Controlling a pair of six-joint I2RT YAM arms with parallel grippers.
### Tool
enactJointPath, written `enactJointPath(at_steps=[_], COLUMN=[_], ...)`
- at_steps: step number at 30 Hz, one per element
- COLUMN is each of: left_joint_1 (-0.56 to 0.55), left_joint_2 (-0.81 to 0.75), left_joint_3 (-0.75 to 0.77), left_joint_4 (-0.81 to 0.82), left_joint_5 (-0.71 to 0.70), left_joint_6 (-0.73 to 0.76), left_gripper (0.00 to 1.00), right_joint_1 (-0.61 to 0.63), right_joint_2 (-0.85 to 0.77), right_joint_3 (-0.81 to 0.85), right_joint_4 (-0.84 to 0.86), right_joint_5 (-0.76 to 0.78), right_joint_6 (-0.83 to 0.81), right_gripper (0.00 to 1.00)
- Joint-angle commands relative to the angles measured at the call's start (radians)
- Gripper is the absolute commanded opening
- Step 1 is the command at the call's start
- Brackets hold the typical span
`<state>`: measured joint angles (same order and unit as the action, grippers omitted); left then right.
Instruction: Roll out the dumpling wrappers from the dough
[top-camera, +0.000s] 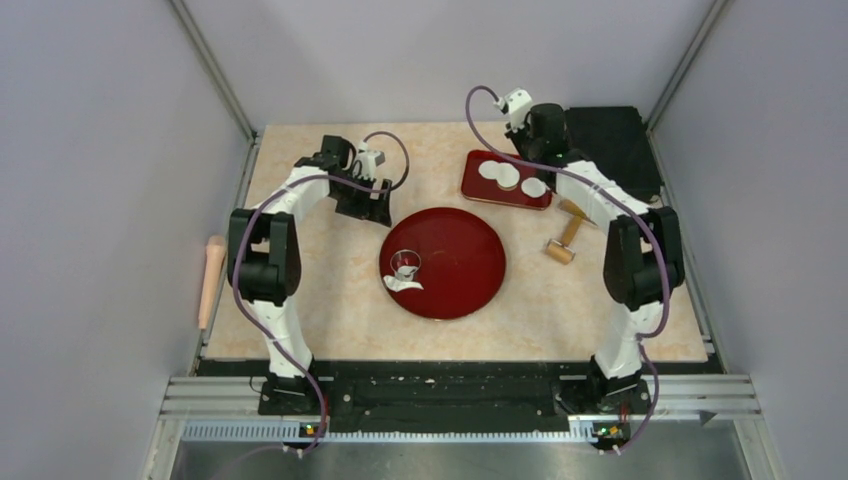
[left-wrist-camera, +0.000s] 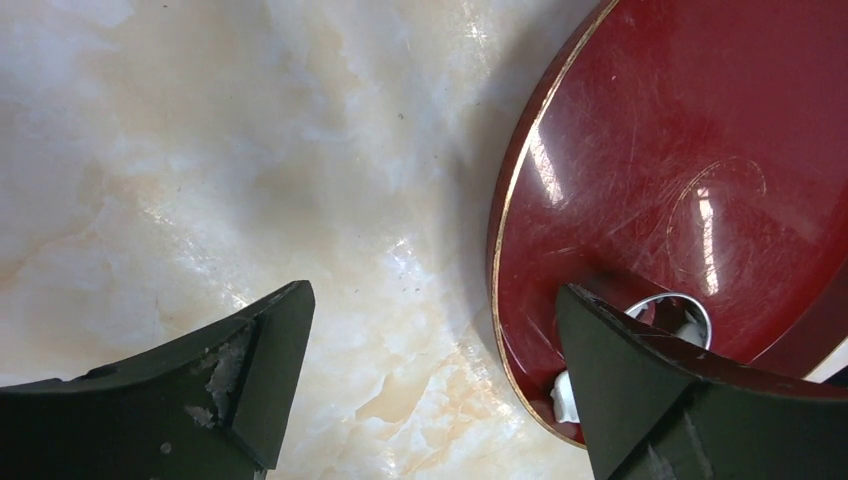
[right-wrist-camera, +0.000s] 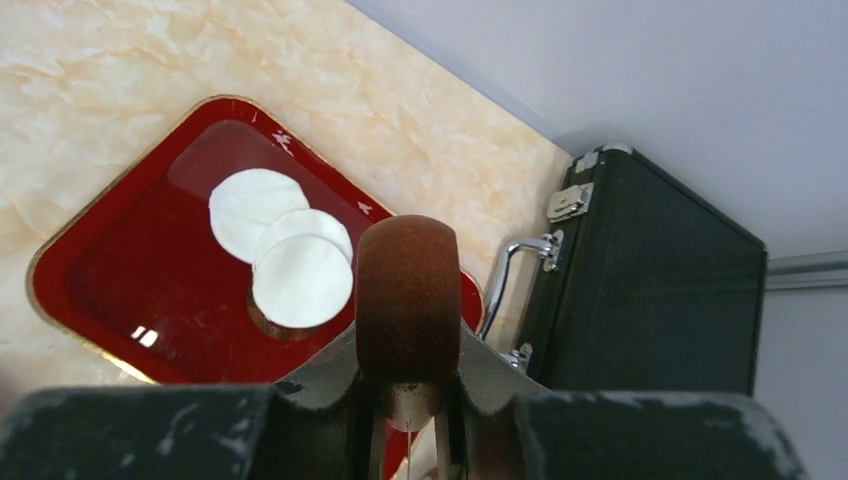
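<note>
My left gripper (left-wrist-camera: 435, 300) hangs spread wide with nothing between its fingers. It is low over the bare table (left-wrist-camera: 200, 150), just off the rim of the round red plate (top-camera: 470, 250), at the plate's 10 o'clock seen from above. What I want lies from there at about 5 o'clock. The metal ring (top-camera: 405, 263) stands on the near-left part of the plate. Touching it on the near side is the dough (top-camera: 403, 286), only a thin ragged white scrap whose long axis runs roughly 9 to 3 across the plate. In my own wrist view the ring peeks past one finger at about 4 o'clock, with white showing inside and beside it. I judge the reach to be a short swing inward over the rim, with my jaws turned across that 9-to-3 line to gather the scrap. My right gripper (right-wrist-camera: 410, 375) is clamped on a brown knob (right-wrist-camera: 408, 290); I can't tell what tool it belongs to. It hovers by the rectangular red tray (right-wrist-camera: 110, 290) at the plate's 1 o'clock, where the dumpling wrappers (right-wrist-camera: 300, 285) lie overlapping. That is well apart from the dough, so my left arm is the nearer. A wooden roller (top-camera: 563, 238) lies on the table at the plate's 3 o'clock, closer to my right arm.
</note>
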<state>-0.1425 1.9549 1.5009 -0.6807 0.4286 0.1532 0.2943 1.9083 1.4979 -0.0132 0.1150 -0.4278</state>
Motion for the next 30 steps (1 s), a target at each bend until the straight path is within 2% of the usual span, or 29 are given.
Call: enactJointPath(at_steps=[1,3,8,15,19,25,26,27,30], left_joint_1=[0.009,0.02,0.053,0.097,0.103,0.12,0.123,0.127,0.135], left_joint_2=[-0.098,-0.131,-0.268,-0.477,-0.538,-0.642,-0.655,-0.666,-0.675], left_joint_3=[0.049,0.07,0.026,-0.167,-0.251,-0.377,-0.388,-0.397,-0.401], left_joint_4=[-0.023,-0.057,-0.098,-0.127,-0.175,-0.149,-0.135,-0.121,-0.116], left_joint_5=[0.001,0.006,0.003,-0.005,-0.041,-0.052,-0.056,-0.057,-0.052], left_joint_6=[0.038,0.048,0.07,0.095,0.147,0.162,0.163,0.164,0.168], left_gripper=[0.99,0.99,0.99,0.99,0.99,0.99,0.99,0.99,0.99], right_joint_1=[0.008,0.007,0.008,0.011,0.011,0.012,0.011,0.012,0.012], right_joint_2=[-0.226,-0.328,-0.695,-1.093,-1.214,-1.322,-1.343,-1.366,-1.443], right_joint_3=[0.094,0.033,-0.301,-0.721,-0.921,-1.146,-1.161,-1.164,-1.156], right_joint_4=[-0.136,-0.209,-0.303,-0.299,-0.216,-0.077,-0.085,-0.107,-0.236], right_joint_5=[-0.038,-0.084,-0.188,-0.072,-0.018,-0.042,-0.063,-0.101,-0.23], right_joint_6=[-0.032,-0.07,-0.193,-0.364,-0.435,-0.396,-0.378,-0.363,-0.365], right_gripper=[0.0,0.0,0.0,0.0,0.0,0.0,0.02,0.09,0.36])
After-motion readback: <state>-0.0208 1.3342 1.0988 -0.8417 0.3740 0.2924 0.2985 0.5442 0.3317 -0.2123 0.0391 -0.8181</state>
